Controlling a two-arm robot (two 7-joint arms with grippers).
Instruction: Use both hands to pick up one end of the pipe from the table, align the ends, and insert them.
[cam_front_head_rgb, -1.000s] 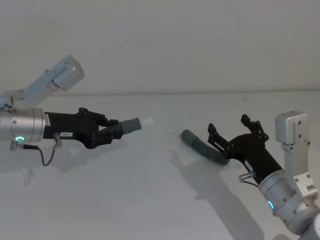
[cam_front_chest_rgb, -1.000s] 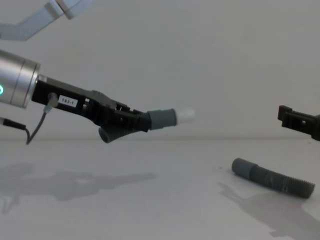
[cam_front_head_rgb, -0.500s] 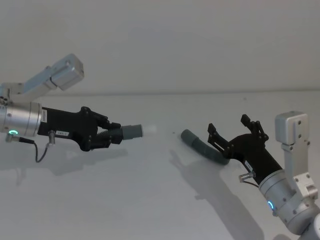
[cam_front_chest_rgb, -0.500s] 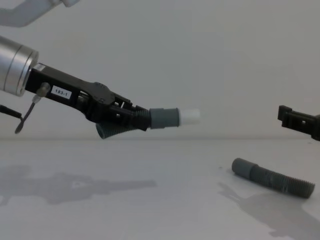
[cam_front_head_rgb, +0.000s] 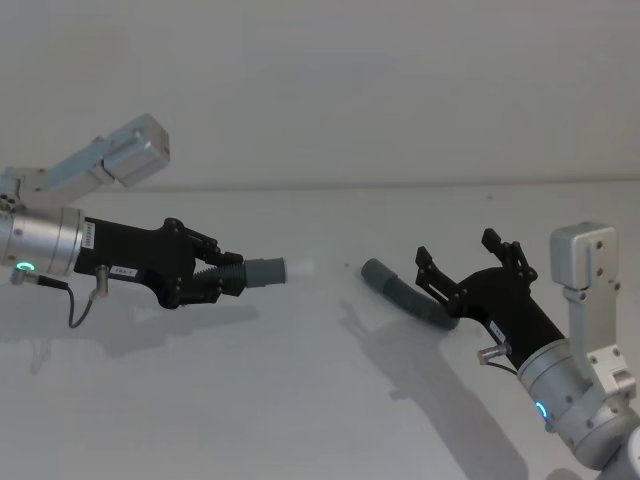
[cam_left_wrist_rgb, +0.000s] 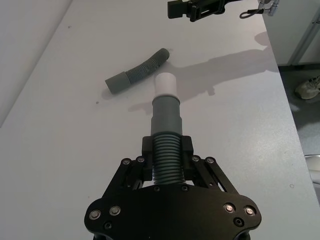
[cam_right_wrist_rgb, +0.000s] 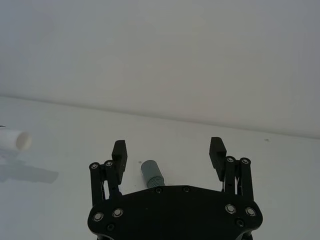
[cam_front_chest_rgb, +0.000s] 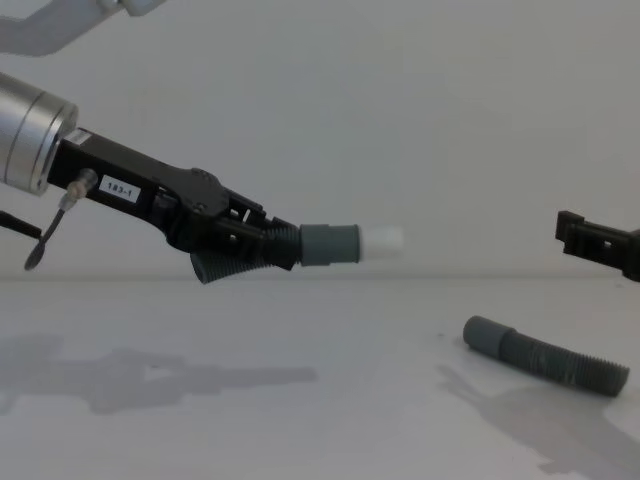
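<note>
My left gripper (cam_front_head_rgb: 222, 278) is shut on the ribbed part of one pipe piece (cam_front_chest_rgb: 325, 245) and holds it in the air above the table (cam_front_head_rgb: 250, 400), roughly level. Its grey cuff with the narrower white tip (cam_left_wrist_rgb: 165, 85) points toward the right. The other pipe piece (cam_front_head_rgb: 405, 293) lies on the table at the right, its plain socket cuff (cam_front_chest_rgb: 488, 335) facing left. Just above and over its ribbed tail, my right gripper (cam_front_head_rgb: 457, 250) hangs open, with the pipe piece (cam_right_wrist_rgb: 150, 172) showing between its fingers.
The white table meets a plain white wall (cam_front_head_rgb: 320, 90) at the back. In the left wrist view, the table's edge (cam_left_wrist_rgb: 280, 65) runs beside a floor with a shoe (cam_left_wrist_rgb: 310, 87) on it.
My left gripper has shifted a little to the right and lower with its pipe piece, which now sits more level. The right gripper and the lying piece have not moved.
</note>
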